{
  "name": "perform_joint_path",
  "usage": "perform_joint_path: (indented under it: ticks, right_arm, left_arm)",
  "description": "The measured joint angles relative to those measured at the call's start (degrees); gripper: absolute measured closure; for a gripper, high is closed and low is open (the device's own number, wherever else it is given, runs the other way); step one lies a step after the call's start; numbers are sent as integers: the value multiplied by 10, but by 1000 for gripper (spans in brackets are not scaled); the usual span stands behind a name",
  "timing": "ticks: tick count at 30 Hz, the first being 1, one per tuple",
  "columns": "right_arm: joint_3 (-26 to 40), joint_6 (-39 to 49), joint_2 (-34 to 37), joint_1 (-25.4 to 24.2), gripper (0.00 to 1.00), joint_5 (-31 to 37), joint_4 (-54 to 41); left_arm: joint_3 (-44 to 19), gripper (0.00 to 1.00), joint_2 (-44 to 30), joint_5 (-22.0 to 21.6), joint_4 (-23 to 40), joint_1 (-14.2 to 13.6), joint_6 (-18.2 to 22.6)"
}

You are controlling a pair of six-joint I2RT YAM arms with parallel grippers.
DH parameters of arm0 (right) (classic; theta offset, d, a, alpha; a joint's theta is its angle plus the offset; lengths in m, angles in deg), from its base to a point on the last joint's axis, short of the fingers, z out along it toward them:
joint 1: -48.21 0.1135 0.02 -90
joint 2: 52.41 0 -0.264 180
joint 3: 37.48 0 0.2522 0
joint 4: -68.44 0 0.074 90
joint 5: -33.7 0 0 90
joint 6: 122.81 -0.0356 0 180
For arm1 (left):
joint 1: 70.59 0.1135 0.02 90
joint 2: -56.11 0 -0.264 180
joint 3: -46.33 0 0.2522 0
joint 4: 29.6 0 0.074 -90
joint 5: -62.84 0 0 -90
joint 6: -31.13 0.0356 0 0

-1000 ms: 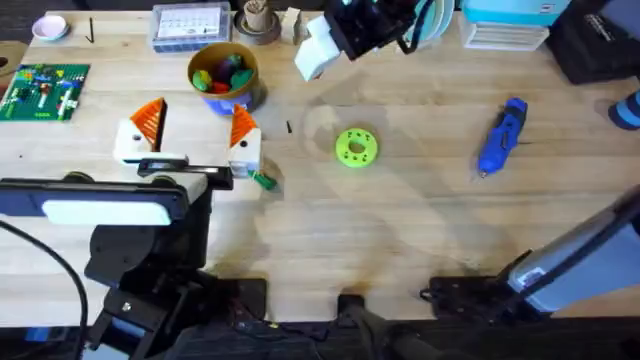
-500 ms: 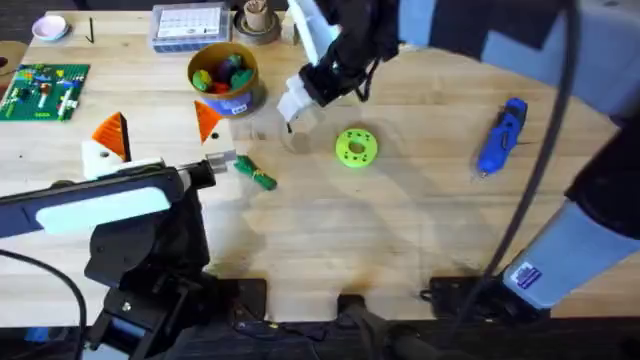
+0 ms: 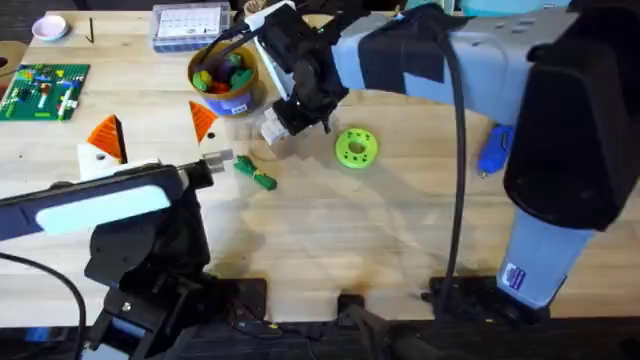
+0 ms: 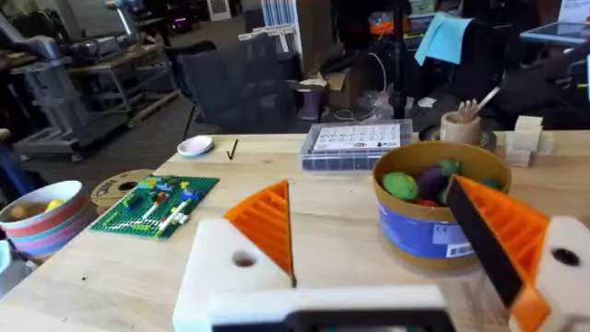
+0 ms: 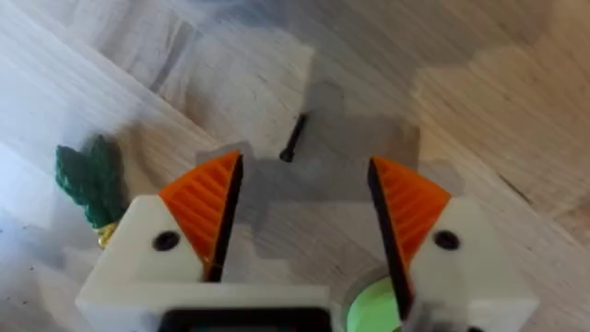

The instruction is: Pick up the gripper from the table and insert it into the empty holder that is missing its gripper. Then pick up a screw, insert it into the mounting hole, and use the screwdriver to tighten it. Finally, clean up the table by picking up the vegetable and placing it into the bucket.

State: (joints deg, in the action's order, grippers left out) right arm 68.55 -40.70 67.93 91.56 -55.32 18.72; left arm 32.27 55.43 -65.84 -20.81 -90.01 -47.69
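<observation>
A: What is seen close by?
B: The left gripper is held open and empty.
A: And farther?
B: The right gripper is spread open over a small black screw. The little green toy vegetable is left on the table, not yet put in the yellow-rimmed bucket.

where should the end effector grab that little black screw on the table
Across its thin shaft, coming straight down. The screw lies flat on the bare table, and the open right end effector hangs above it; its orange fingers should straddle the shaft's width.
</observation>
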Motion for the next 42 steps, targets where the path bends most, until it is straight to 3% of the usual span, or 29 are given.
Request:
perform_joint_path:
  ticks: [10, 17, 21, 27, 34, 42]
  right_arm:
    - [0, -58, 14, 15, 342, 51, 17]
    - [0, -74, 15, 20, 737, 57, 17]
    - [0, -76, 15, 29, 795, 57, 17]
    - [0, -80, 15, 31, 988, 56, 15]
    - [2, -81, 14, 31, 994, 56, -4]
    - [13, -80, -4, 10, 995, 32, -131]
  left_arm:
    - [0, 8, 0, -1, 0, 0, 0]
    - [0, 8, 0, -1, 0, 0, 0]
    - [0, 8, 0, -1, 0, 0, 0]
    - [0, 8, 0, -1, 0, 0, 0]
    - [0, 8, 0, -1, 0, 0, 0]
    - [0, 8, 0, -1, 0, 0, 0]
